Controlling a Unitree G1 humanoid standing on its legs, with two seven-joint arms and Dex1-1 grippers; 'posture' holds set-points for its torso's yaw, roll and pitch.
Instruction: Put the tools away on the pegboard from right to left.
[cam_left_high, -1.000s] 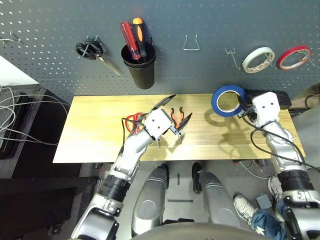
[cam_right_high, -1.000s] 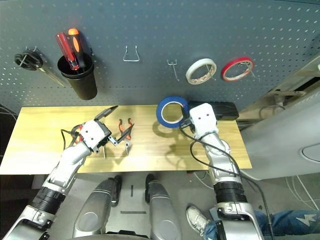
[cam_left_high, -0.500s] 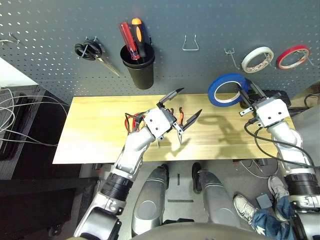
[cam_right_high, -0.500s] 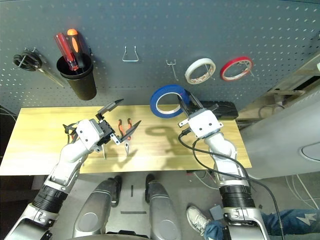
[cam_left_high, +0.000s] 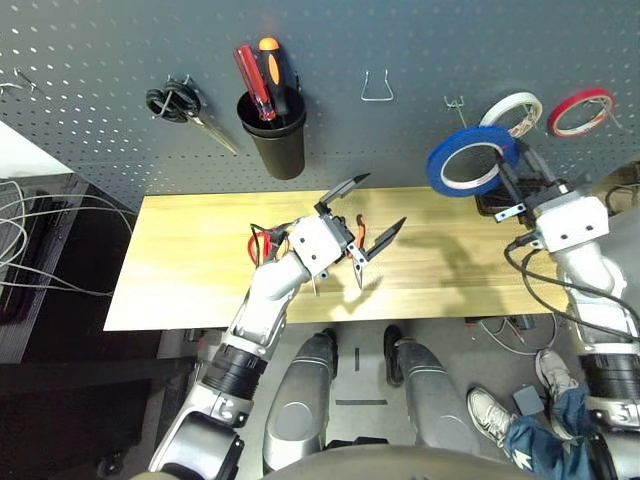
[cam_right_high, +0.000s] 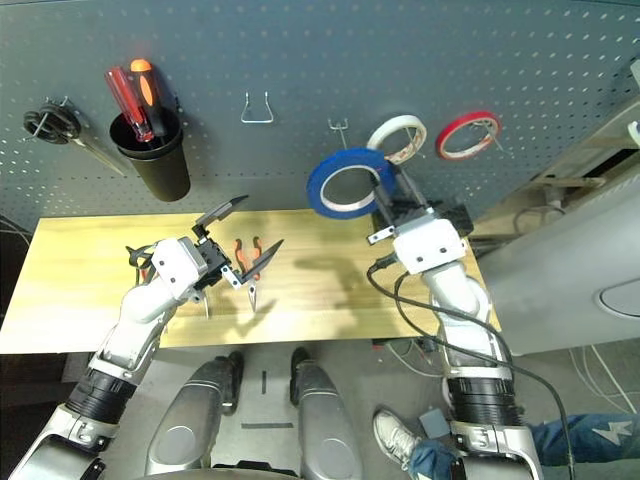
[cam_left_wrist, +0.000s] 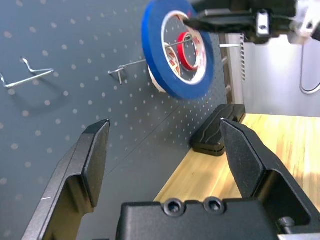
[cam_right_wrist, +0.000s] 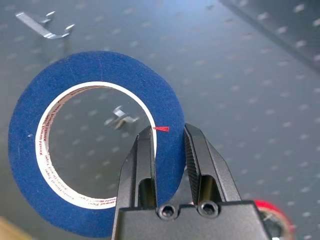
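Observation:
My right gripper (cam_right_wrist: 167, 132) is shut on the blue tape ring (cam_left_high: 437, 165), pinching its band and holding it upright in the air close to the pegboard (cam_left_high: 100, 80). A bare metal hook (cam_right_high: 340, 133) sits just above and left of the ring and shows through its hole in the right wrist view. My left gripper (cam_left_high: 375, 205) hovers open over the middle of the wooden table (cam_left_high: 180, 260), holding nothing. Under it lie the orange-and-black pliers (cam_left_high: 355, 240) and, to their left, the red-handled scissors (cam_left_high: 262, 243). A thin metal shaft (cam_left_high: 316, 287) pokes out beneath the hand.
On the pegboard hang black-handled scissors (cam_left_high: 180, 100), a black cup (cam_left_high: 277, 140) with red and orange screwdrivers, a bare wire hook (cam_left_high: 377, 88), a white tape roll (cam_left_high: 520, 103) and a red tape roll (cam_left_high: 580, 110). A black case (cam_right_high: 458, 215) lies at the table's back right.
My right gripper has lifted the blue tape ring off the table and carried it up toward the pegboard's bare hook. The left gripper rose slightly and stays open.

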